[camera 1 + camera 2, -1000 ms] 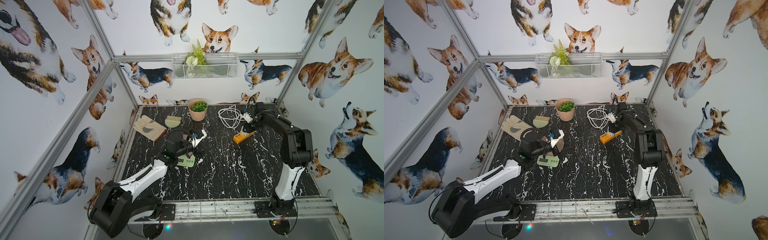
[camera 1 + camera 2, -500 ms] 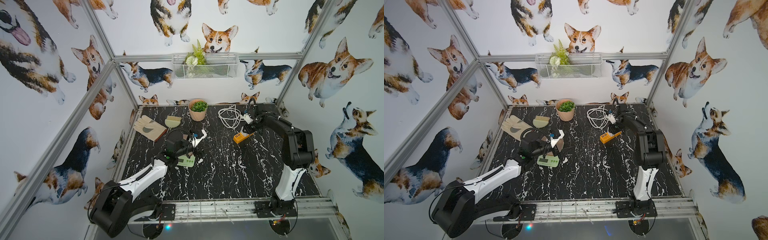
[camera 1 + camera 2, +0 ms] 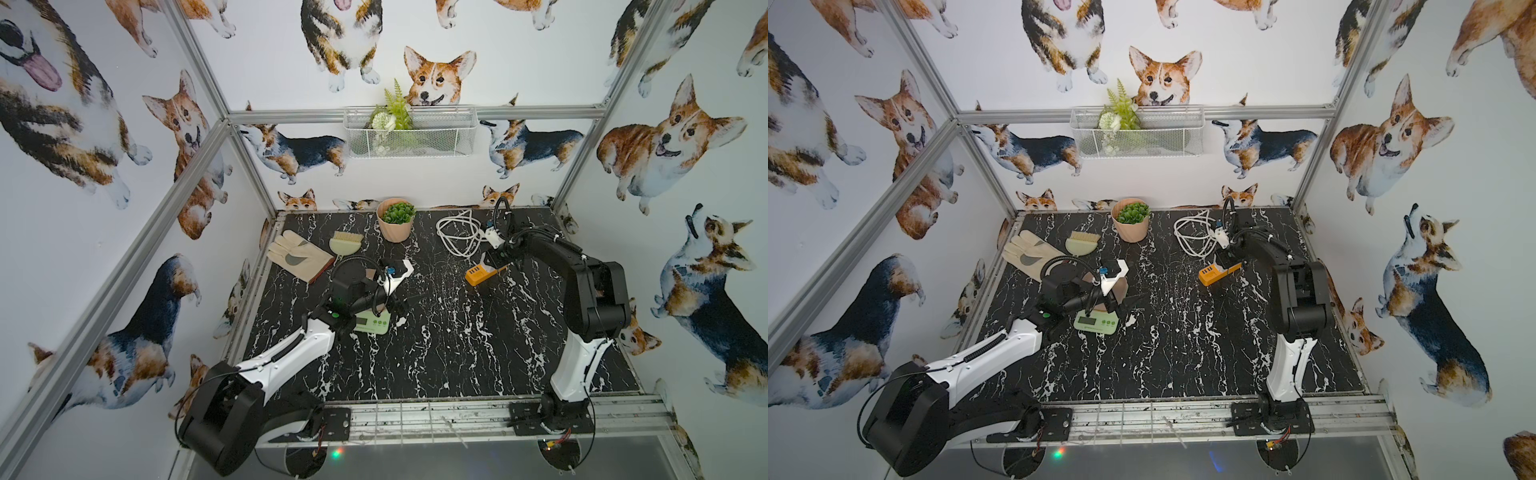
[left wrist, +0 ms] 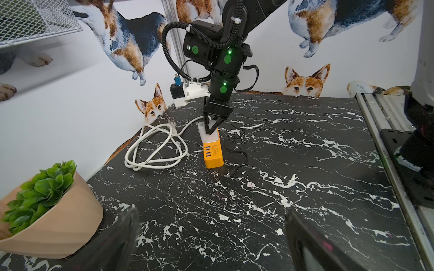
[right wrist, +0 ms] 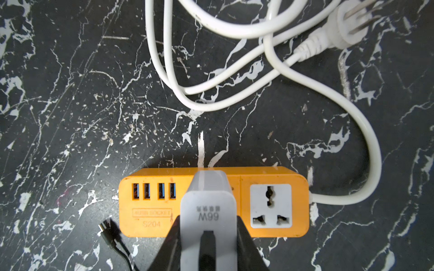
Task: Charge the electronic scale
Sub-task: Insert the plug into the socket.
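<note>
The pale green electronic scale (image 3: 372, 322) (image 3: 1096, 323) lies on the black marble table, its far part hidden under my left wrist. My left gripper (image 3: 401, 305) (image 4: 211, 215) hangs just beyond the scale, open and holding nothing. Across the table, my right gripper (image 3: 494, 266) (image 4: 212, 129) (image 5: 207, 220) is shut on a white charger adapter (image 5: 207, 204) (image 4: 207, 135). The adapter stands on the orange power strip (image 5: 258, 176) (image 3: 478, 276) (image 3: 1210, 274), between its USB ports and its white socket. A thin black cable's loose plug end (image 5: 106, 231) (image 4: 232, 172) lies beside the strip.
The strip's white cord (image 5: 333, 200) coils toward the back wall, with its wall plug (image 5: 347, 25) lying loose. A potted plant (image 3: 395, 226) (image 4: 58, 218), a small brush (image 3: 345, 245) and a work glove (image 3: 299, 257) sit at the back left. A wire basket (image 3: 409, 133) hangs on the back wall.
My right arm has shifted very slightly at the power strip, still holding the adapter. The left arm and the scale have not moved.
</note>
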Controlling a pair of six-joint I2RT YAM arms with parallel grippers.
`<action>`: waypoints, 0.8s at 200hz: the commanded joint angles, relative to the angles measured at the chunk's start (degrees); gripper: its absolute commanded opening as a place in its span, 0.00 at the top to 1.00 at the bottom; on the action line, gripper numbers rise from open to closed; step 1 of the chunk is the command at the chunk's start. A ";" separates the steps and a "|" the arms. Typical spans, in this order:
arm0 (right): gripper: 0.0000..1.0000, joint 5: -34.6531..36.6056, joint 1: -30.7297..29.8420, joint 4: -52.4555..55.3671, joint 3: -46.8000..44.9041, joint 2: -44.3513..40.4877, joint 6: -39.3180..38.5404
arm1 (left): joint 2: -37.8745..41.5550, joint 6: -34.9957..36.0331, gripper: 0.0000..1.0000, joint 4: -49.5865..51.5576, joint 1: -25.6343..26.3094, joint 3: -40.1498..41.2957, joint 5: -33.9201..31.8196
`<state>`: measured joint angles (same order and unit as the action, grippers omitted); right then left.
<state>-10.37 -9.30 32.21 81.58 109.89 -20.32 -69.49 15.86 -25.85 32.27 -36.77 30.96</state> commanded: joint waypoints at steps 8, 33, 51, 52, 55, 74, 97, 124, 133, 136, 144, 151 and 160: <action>0.86 -0.27 -0.63 3.56 -0.31 1.71 2.27 | 0.60 0.18 0.00 -0.88 -0.02 0.12 0.68; 0.86 0.36 -1.01 3.90 0.85 1.77 5.08 | 0.68 -0.21 0.00 -1.13 -0.03 0.31 0.29; 0.87 2.69 -1.83 3.96 2.04 2.10 8.77 | 0.82 -0.85 0.00 -1.70 0.03 0.38 -0.19; 0.87 2.71 -1.94 4.07 2.20 2.14 8.87 | 0.79 -0.88 0.00 -1.73 0.01 0.38 -0.24; 0.87 2.79 -2.09 4.43 2.51 2.25 9.23 | 0.79 -0.97 0.00 -1.83 -0.01 0.39 -0.32; 0.87 4.19 -3.64 4.74 3.53 2.79 10.73 | 0.94 -1.16 0.00 -2.19 -0.02 0.54 -0.80; 0.87 5.52 -5.17 4.01 3.51 3.22 11.54 | 1.20 -1.09 0.00 -2.04 -0.02 0.69 -1.04; 0.87 6.16 -5.38 3.38 3.85 3.89 14.69 | 1.64 -0.82 0.00 -1.75 -0.02 1.04 -1.25; 0.88 5.89 -5.49 2.97 3.64 3.76 15.21 | 1.87 -0.74 0.00 -1.67 -0.02 1.15 -1.33; 0.88 5.89 -5.61 2.73 3.45 3.70 15.26 | 1.91 -0.78 0.00 -1.66 -0.04 1.25 -1.34; 0.88 5.99 -5.77 2.05 2.90 3.49 15.39 | 2.04 -0.65 0.00 -1.82 -0.04 1.50 -1.42; 0.88 6.27 -5.89 1.81 2.67 3.41 15.66 | 2.01 -0.65 0.00 -2.14 -0.02 1.69 -1.51; 0.88 6.42 -5.91 2.04 2.81 3.48 16.04 | 1.86 -0.64 0.00 -2.41 -0.01 1.75 -1.64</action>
<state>-3.90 -14.68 31.40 85.27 112.53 -7.27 -67.72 14.76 -26.26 32.27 -35.38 29.65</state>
